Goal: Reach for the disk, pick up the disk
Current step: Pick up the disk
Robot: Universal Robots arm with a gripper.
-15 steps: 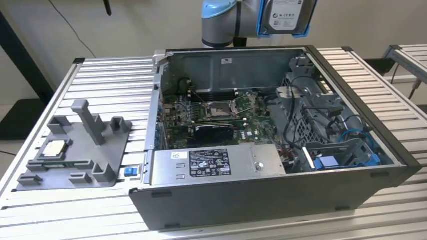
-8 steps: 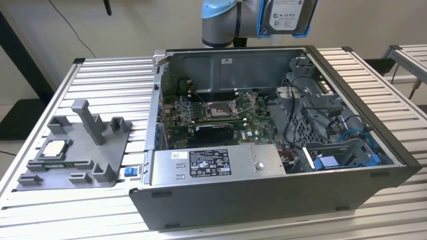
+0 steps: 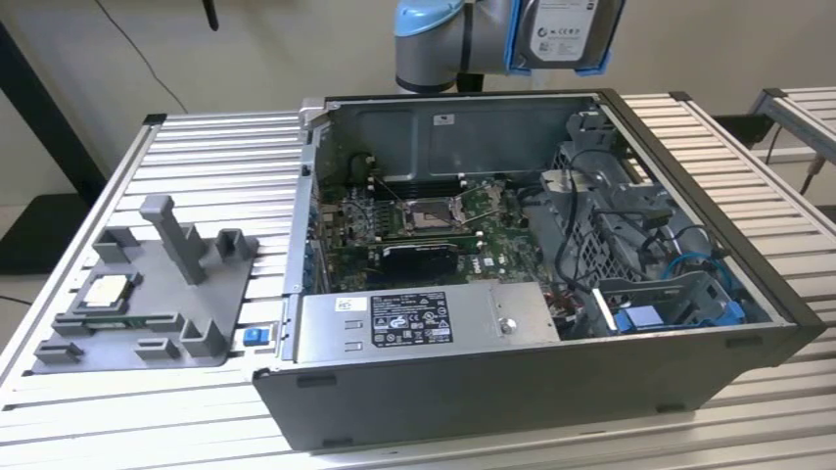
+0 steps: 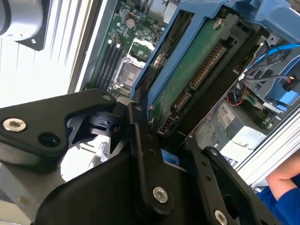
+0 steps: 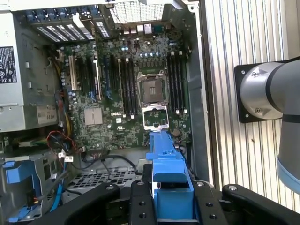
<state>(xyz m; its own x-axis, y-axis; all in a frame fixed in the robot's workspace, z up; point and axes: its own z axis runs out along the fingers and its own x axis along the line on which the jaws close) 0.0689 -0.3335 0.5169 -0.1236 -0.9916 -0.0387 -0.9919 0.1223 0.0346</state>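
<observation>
Hanging above the far edge of the open computer case, the disk sits clamped between the tool fingers, long axis upright, clear of the bench

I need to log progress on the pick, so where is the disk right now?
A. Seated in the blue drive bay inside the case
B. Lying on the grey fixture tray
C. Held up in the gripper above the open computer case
C: in the exterior view the disk hangs in its blue frame above the open computer case, and both wrist views show the gripper clamped on it.
</observation>
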